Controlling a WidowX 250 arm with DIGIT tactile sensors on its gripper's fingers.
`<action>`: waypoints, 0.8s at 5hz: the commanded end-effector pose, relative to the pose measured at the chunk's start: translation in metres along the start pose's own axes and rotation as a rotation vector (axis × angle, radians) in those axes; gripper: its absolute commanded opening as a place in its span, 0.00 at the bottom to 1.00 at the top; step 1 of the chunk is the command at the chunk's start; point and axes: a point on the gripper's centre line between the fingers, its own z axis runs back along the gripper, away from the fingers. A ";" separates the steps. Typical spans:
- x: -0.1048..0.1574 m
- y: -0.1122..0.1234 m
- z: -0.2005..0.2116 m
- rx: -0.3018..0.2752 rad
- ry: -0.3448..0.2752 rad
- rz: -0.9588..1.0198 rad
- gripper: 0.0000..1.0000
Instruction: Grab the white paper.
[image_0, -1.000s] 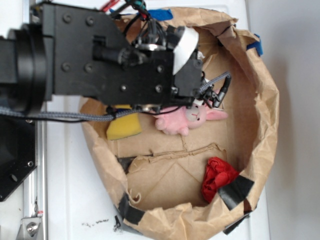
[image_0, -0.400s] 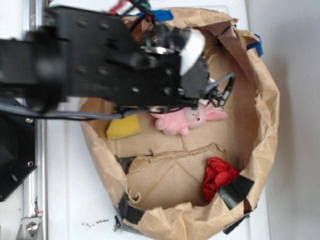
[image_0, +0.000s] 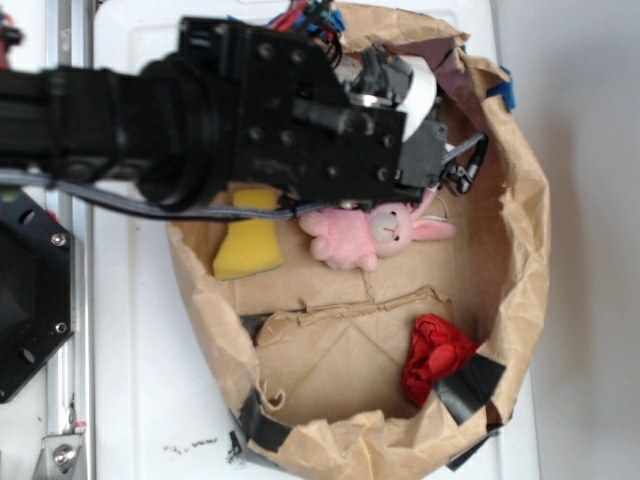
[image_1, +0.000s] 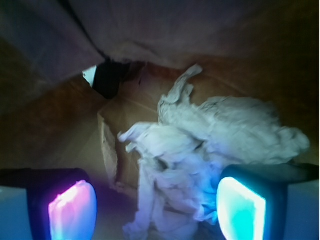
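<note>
In the wrist view the white paper (image_1: 210, 142) is a wrinkly off-white wad lying on the brown bag floor. It stretches from between my fingers up toward the right. My gripper (image_1: 157, 212) is open, its lit pads (image_1: 72, 210) wide apart, and the lower tail of the paper sits between them, closer to the right pad. In the exterior view my gripper (image_0: 447, 165) reaches into the bag's upper right corner. The arm hides the paper there.
The brown paper bag (image_0: 530, 250) walls ring the work area, and its wall rises just behind the paper (image_1: 165, 30). A pink plush bunny (image_0: 370, 235) lies just below the gripper. A yellow sponge (image_0: 248, 245) lies at the left and a red cloth (image_0: 435, 355) at the lower right.
The arm has moved right and lower into the bag's upper right corner. More of the yellow sponge is uncovered. The bunny and red cloth have not moved.
</note>
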 end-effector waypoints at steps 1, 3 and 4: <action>0.022 0.011 -0.004 0.008 -0.062 0.049 1.00; 0.022 0.021 -0.016 0.046 -0.076 0.031 1.00; 0.022 0.022 -0.018 0.041 -0.072 0.035 0.67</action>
